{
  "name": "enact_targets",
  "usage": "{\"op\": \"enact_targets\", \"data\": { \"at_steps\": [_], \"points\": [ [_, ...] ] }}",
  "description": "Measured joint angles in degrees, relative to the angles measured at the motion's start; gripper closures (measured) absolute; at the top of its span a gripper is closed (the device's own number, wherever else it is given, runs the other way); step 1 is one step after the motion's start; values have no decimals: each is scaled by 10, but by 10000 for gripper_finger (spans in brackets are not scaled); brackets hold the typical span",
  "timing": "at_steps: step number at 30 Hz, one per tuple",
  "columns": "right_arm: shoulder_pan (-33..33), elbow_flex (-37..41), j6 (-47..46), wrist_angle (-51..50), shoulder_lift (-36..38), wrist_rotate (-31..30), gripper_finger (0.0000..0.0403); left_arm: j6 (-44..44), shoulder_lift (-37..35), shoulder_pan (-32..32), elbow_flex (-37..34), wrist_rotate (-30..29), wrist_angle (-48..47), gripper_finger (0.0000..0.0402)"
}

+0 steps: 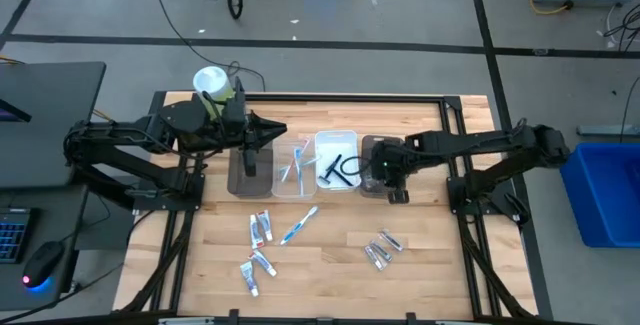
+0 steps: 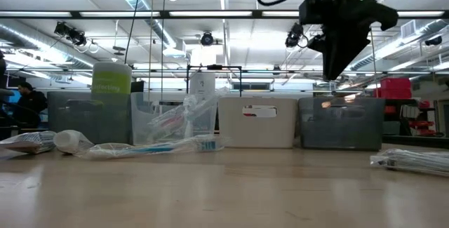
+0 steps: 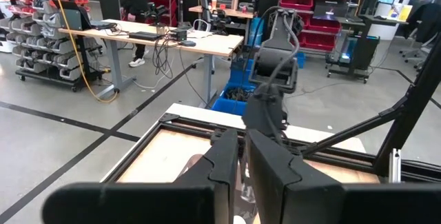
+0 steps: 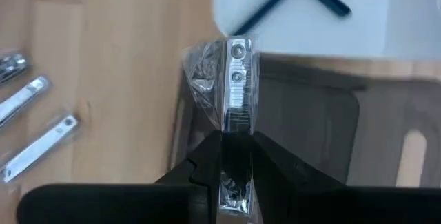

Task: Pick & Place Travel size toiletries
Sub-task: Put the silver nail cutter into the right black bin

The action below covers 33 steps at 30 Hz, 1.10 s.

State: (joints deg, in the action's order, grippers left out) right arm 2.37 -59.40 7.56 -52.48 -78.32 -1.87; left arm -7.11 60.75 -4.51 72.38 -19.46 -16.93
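The right claw (image 4: 236, 156) is clamped on a wrapped silvery item (image 4: 236, 86), held above the edge of the dark tray (image 4: 310, 134). Near that tray, three more silvery items (image 1: 382, 249) lie on the bench (image 1: 330, 265). The left claw (image 1: 277, 131) is closed and empty, away from it.

High view straight down; low view level at tabletop; both share white tray (image 1: 335, 145); right wrist view close.

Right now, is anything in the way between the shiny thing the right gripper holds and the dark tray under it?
Nothing visible. The right gripper grips a wrapped silvery metal item directly over the dark translucent rectangular tray, whose open top looks unobstructed.
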Motion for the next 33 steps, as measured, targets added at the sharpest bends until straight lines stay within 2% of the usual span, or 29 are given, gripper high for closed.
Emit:
{"op": "enact_targets", "data": {
  "at_steps": [9,19,28,33],
  "points": [
    [64,3,-86,14,0,3,331,0,0,0,0,0,0,361],
    [112,69,-88,46,0,9,331,0,0,0,0,0,0,361],
    [124,99,-104,86,0,18,327,-2,0,0,0,0,0,361],
    [127,108,-103,85,-1,55,295,-2,0,0,0,0,0,361]
  ]
}}
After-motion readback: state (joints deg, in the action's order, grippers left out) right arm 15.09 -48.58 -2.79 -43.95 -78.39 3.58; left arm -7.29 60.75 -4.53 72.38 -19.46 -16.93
